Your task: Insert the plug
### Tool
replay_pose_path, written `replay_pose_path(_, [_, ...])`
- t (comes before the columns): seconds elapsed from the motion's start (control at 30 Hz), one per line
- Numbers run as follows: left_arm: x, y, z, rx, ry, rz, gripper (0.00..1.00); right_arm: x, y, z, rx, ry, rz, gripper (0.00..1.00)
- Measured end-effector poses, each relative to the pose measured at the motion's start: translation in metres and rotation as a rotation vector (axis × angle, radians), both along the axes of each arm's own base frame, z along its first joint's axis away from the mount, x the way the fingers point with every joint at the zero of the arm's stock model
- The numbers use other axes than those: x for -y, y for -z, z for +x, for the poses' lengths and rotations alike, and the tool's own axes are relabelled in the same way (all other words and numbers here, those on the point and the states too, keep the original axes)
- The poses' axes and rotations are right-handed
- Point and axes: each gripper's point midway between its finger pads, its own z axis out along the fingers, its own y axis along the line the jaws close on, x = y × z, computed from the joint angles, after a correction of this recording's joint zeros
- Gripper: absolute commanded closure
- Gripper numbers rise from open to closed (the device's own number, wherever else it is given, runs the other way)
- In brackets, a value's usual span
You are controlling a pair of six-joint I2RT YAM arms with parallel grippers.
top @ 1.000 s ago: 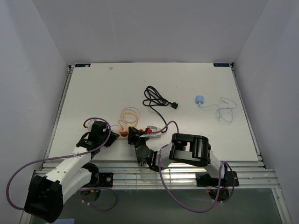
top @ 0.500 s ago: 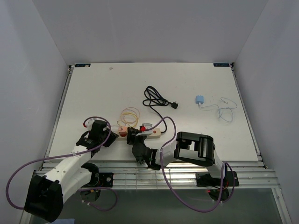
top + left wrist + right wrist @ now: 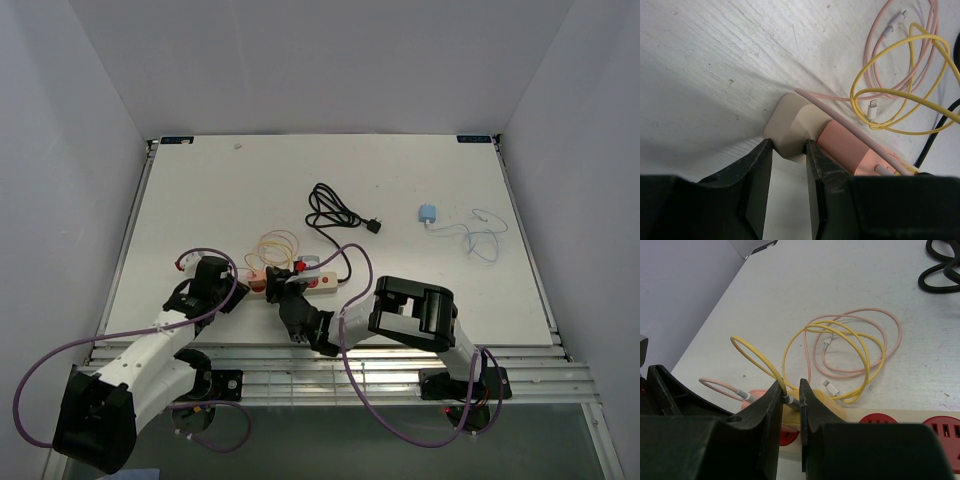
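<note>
Left wrist view: the strip (image 3: 790,117) end is clamped between the narrowed jaws of the left gripper (image 3: 789,150), with a pink plug (image 3: 850,150) seated just right of them. The yellow plug (image 3: 830,410) is pinched between the nearly closed jaws of the right gripper (image 3: 790,390), against the strip.

**No legible writing in any view**

Nothing is showing up as readable text, numbers or brand marks. A small dark tag (image 3: 177,139) is sitting at the far left corner of the table (image 3: 400,180), and a second tag (image 3: 475,138) is sitting at the far right corner. Both are carrying light marks, but these are coming through too small to read. The beige power strip (image 3: 790,122) is not showing any lettering that can be made out in either wrist view.
</note>
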Motion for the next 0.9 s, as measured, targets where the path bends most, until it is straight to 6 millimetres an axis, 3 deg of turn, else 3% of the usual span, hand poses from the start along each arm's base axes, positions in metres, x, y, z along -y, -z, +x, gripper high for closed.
replay_pose_path(0.9, [-0.0032,0.0015,0.0084,0.034,-0.025,0.002,0.63,-0.0011,0.0036,0.0034,-0.040,-0.009,0.177,0.92])
